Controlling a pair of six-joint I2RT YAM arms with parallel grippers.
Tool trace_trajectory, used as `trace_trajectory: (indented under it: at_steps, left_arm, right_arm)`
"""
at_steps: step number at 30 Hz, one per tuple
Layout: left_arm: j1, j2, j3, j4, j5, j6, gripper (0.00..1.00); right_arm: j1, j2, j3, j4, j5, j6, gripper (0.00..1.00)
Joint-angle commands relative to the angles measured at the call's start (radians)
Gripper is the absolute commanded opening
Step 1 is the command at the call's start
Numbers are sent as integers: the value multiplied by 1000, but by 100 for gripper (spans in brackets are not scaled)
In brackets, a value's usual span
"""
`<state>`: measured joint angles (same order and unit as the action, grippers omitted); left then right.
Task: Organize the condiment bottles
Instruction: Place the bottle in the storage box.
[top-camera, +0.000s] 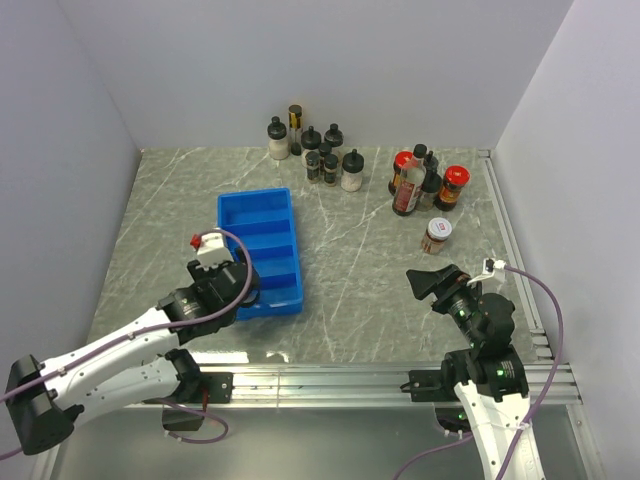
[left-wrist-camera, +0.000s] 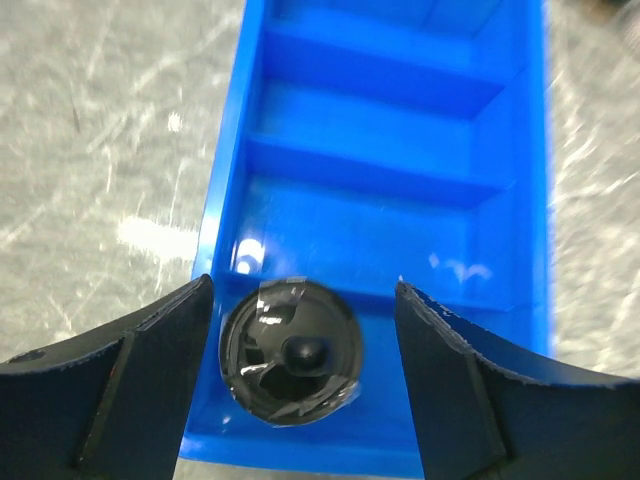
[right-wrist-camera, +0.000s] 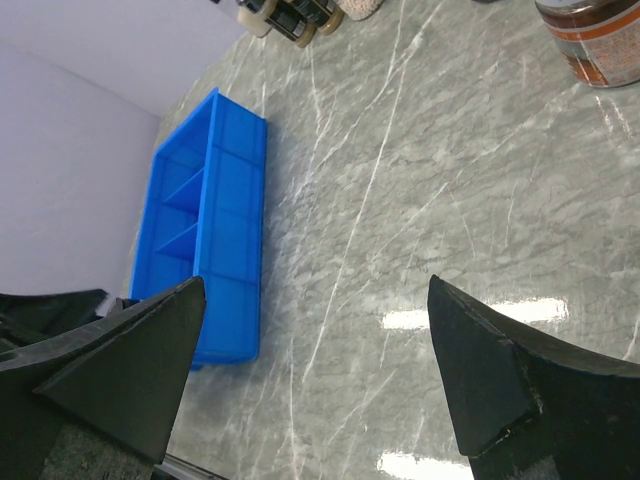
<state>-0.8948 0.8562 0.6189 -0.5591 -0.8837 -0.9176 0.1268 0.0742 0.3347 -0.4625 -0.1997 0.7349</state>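
A black-capped condiment bottle (left-wrist-camera: 290, 350) stands in the nearest compartment of the blue tray (left-wrist-camera: 380, 180). My left gripper (left-wrist-camera: 302, 284) hangs right over it, open, with a gap between each finger and the cap. From above, the left gripper (top-camera: 245, 290) covers the near end of the tray (top-camera: 258, 215) and hides that bottle. Several black-capped bottles (top-camera: 315, 150) are grouped at the back. A cluster with red-capped bottles (top-camera: 425, 180) stands at the right, and one brown jar (top-camera: 436, 236) stands in front of it. My right gripper (top-camera: 440, 283) is open over bare table.
The right wrist view shows the tray (right-wrist-camera: 215, 200) to the left, the brown jar (right-wrist-camera: 590, 40) at the top right and the back bottles (right-wrist-camera: 290, 15) along the top edge. Walls close the table at the left, back and right. A metal rail (top-camera: 520, 260) runs along the right edge.
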Motion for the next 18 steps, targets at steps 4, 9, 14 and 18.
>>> trace_trajectory:
  at_steps: [4, 9, 14, 18]
  left_arm:
    - [-6, -55, 102, -5, -84, 54, 83]
    - [-6, -126, 74, 99, -121, 127, 71]
    - [-3, -137, 105, 191, -89, 200, 33]
    - [-3, -161, 122, 272, 38, 247, 6]
  right_arm:
    - [5, 13, 20, 45, 16, -19, 98]
    - [4, 16, 27, 38, 17, -31, 98]
    - [5, 30, 50, 5, 17, -58, 98]
    - [5, 33, 79, -27, 58, -71, 98]
